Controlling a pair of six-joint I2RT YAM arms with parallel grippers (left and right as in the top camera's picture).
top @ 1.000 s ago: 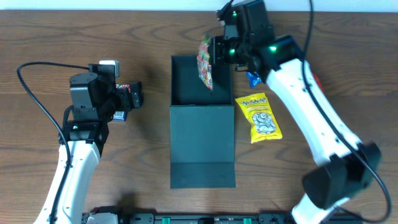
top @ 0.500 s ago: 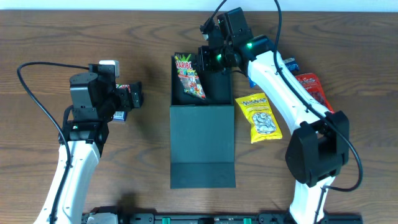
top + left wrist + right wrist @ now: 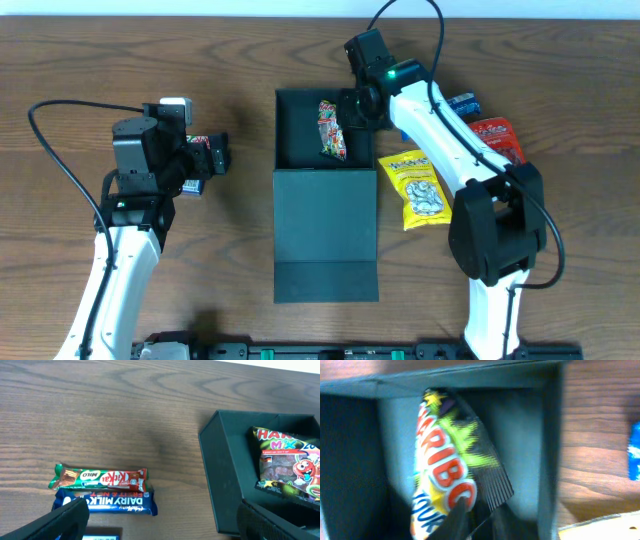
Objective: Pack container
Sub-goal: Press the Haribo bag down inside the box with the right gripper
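Teal container (image 3: 326, 230) lies centred on the surface (image 3: 80, 60), flap lid open toward the near edge. Left gripper (image 3: 212, 155) hovers spread wide over two chocolate bars (image 3: 100, 478); farther back, right gripper (image 3: 352, 110) releases a Haribo packet (image 3: 332, 128) inside the container.

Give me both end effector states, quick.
Left end effector: open, holding nothing.
Right end effector: opening, releasing the Haribo bag, inside the container.

Container (image 3: 298, 140) interior: left half open; Haribo packet (image 3: 331, 130) and right gripper (image 3: 352, 108) crowd its right wall.
Right of container: yellow packet (image 3: 420, 188) close by.
Left of container: chocolate bars under the left gripper.
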